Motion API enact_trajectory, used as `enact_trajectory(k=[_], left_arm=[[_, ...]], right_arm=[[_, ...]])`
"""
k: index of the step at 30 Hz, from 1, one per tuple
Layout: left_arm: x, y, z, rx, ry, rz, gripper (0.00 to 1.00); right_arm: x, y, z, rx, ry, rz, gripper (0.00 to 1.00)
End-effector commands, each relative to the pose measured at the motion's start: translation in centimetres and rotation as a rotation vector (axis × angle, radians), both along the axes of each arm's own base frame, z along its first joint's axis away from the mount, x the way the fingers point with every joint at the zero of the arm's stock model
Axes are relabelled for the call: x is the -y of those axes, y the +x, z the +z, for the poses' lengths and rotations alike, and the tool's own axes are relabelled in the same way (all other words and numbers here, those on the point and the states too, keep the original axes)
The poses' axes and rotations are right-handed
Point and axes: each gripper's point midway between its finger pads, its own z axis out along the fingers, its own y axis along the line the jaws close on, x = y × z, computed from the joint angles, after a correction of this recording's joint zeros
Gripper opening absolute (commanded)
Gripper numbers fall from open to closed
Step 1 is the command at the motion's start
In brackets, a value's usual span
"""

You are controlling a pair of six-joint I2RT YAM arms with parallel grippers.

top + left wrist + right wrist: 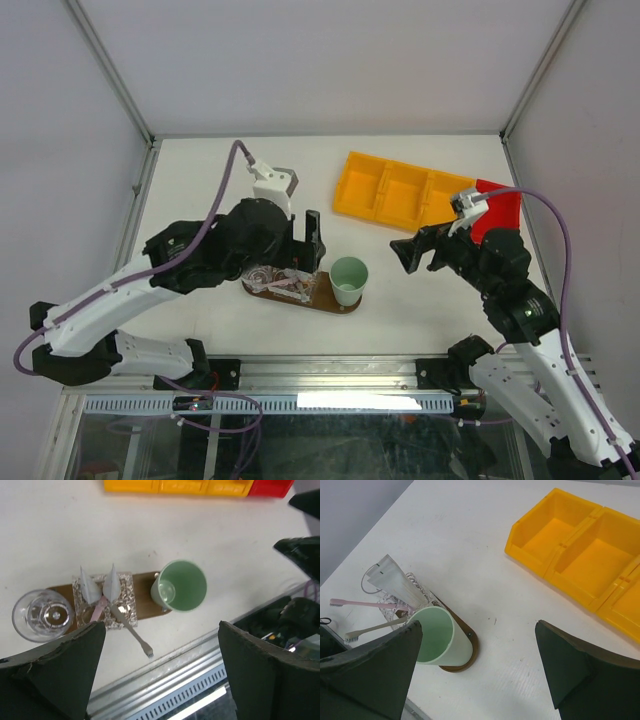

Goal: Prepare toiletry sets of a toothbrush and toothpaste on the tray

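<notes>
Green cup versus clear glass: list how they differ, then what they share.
Colour: the green cup is opaque mint, while the clear glass is see-through, with its base showing through the bottom.
Place: the green cup stands at one end of the tray and the clear glass stands at the opposite end, with the cut-glass holder between them.
Shared: both are upright, open at the top, and look empty.

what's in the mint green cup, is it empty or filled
Empty: the left wrist view looks into the upright mint-green round cup and shows only its bare bottom.
</notes>
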Motion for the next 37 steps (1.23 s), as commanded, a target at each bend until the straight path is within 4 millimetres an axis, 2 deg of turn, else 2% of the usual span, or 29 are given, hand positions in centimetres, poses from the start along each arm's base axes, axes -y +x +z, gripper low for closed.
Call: enact_trajectory(k=[1, 4, 7, 15, 18, 22, 29, 32, 34, 37], left_arm=[[-1.0, 2.6, 8.0, 0.279, -0.188, 0.039, 0.99], [-2.7, 3.0, 11.2, 0.407, -0.273, 0.064, 0.99], [-5.0, 2.7, 13.3, 0.48, -0.383, 0.117, 0.99], [-12.2, 0.5, 16.3, 0.592, -0.659, 0.224, 0.99], [-13.6, -0.1, 16.6, 0.604, -0.69, 0.232, 0.99], [-13.8, -0.4, 16.7, 0.607, -0.701, 0.222, 0.99], [-12.9, -0.1, 16.3, 0.596, -0.684, 0.211, 0.99], [-12.5, 0.1, 16.1, 0.593, -0.668, 0.206, 0.99], [-12.3, 0.1, 16.0, 0.589, -0.665, 0.205, 0.99], [-12.0, 0.1, 16.0, 0.586, -0.667, 0.196, 0.99]], right_arm=[[1.1, 0.2, 3.3, 0.057, 0.019, -0.066, 1.0], [2.1, 0.1, 4.5, 0.064, 0.013, -0.112, 1.0], [3.2, -0.2, 5.6, 0.07, 0.014, -0.164, 1.0], [6.4, -1.2, 9.3, 0.124, 0.039, -0.302, 1.0], [6.7, -1.8, 10.5, 0.149, 0.067, -0.309, 1.0], [7.0, -2.5, 11.7, 0.175, 0.099, -0.309, 1.0], [7.0, -3.2, 12.8, 0.198, 0.131, -0.292, 1.0], [7.0, -3.3, 12.7, 0.198, 0.132, -0.294, 1.0], [6.5, -3.3, 11.9, 0.205, 0.112, -0.256, 1.0], [6.9, -2.9, 11.4, 0.161, 0.088, -0.294, 1.0]])
